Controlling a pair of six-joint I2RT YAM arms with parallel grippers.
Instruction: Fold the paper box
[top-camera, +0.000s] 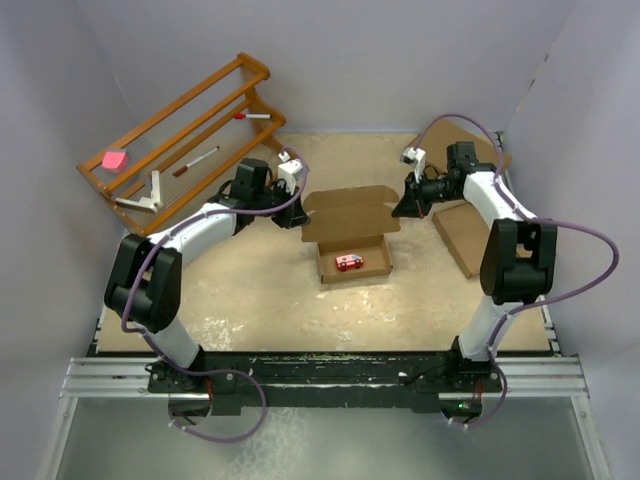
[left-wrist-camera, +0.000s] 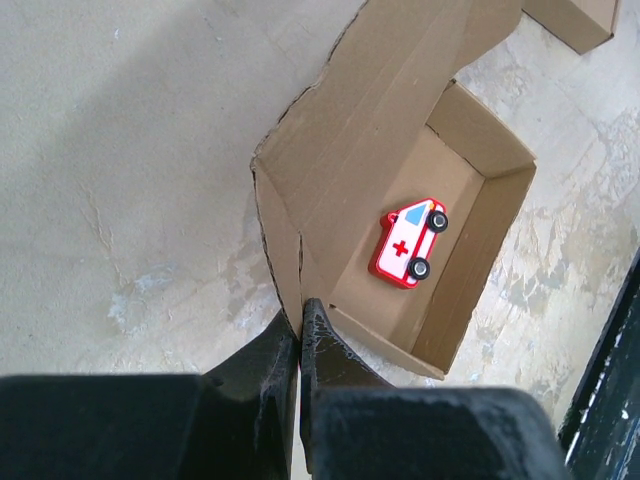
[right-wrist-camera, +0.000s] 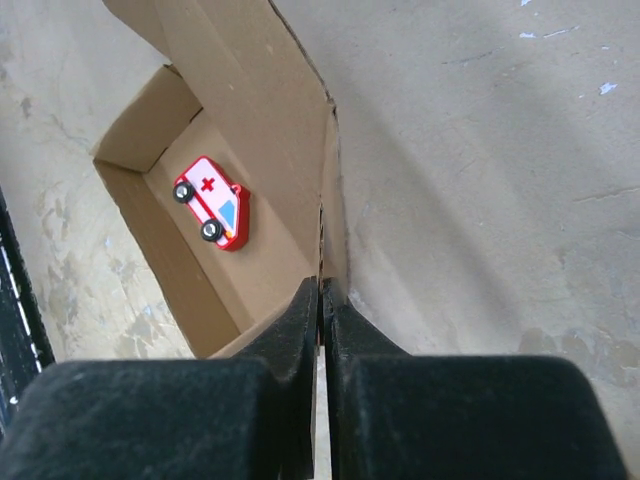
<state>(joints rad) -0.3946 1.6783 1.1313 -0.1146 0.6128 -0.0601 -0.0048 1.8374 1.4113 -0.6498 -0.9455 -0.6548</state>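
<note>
The paper box (top-camera: 350, 215) lies mid-table with its lid laid open toward the back, its tray (top-camera: 375, 268) toward the front. A red and white toy ambulance (top-camera: 349, 262) rests inside the tray. My left gripper (top-camera: 297, 214) is shut on the lid's left side flap (left-wrist-camera: 283, 245); its fingertips (left-wrist-camera: 300, 306) pinch the flap's edge. My right gripper (top-camera: 401, 209) is shut on the lid's right side flap (right-wrist-camera: 334, 225), which stands thin between its fingers (right-wrist-camera: 305, 300). Both wrist views look down into the tray at the ambulance (left-wrist-camera: 408, 243) (right-wrist-camera: 211, 202).
A wooden rack (top-camera: 170, 110) stands at the back left with a pink object (top-camera: 115, 159) and markers on it. Two flat brown boxes lie at the right, the nearer one (top-camera: 462, 238) beside my right arm. The table's black front rail (top-camera: 330, 365) runs along the near edge.
</note>
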